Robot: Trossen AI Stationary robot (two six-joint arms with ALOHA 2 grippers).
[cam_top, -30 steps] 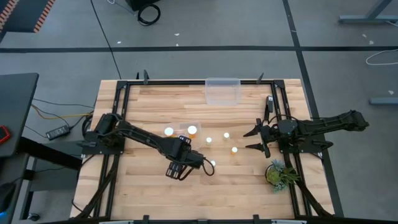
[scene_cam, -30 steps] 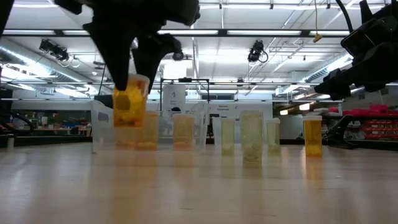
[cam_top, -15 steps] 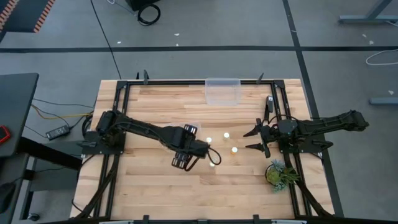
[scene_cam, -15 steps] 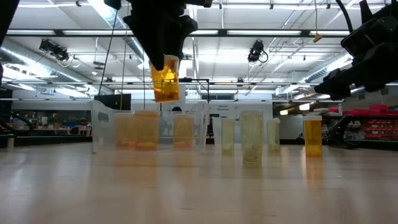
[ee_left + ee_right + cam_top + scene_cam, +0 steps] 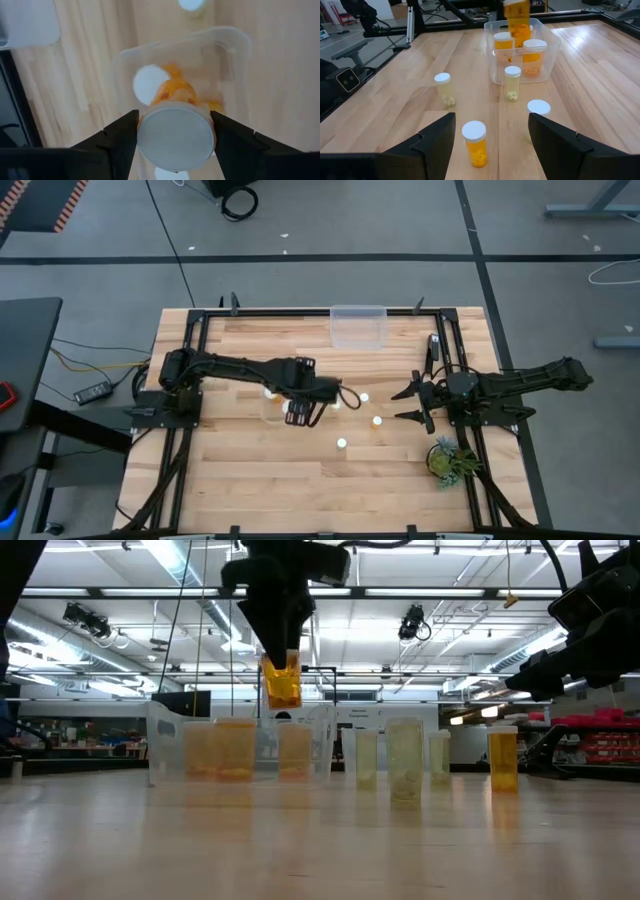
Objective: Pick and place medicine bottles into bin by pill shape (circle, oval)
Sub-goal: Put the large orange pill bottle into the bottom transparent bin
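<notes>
Left gripper (image 5: 300, 406) clenched on an amber bottle (image 5: 282, 681), white cap (image 5: 175, 136) between the jaws, held in the air above a clear bin (image 5: 542, 50) near the table (image 5: 240, 480) middle. Three capped bottles (image 5: 531, 56) already inside that bin, standing upright. Second clear bin (image 5: 358, 326) at the far edge, well apart from the first.

Right gripper (image 5: 412, 404) waiting at the right side of the table, jaws spread wide, nothing between them. Ahead of it, loose bottles on the wood: an orange one (image 5: 474, 143) nearest, a pale one (image 5: 444, 89) to one side, a slim one (image 5: 512, 82) just beside the bin wall, another white cap (image 5: 538, 108) close by.

From the low view, a row of upright bottles (image 5: 404, 758) across the table beneath the raised one. Small green plant (image 5: 447, 459) near the right arm's base.
</notes>
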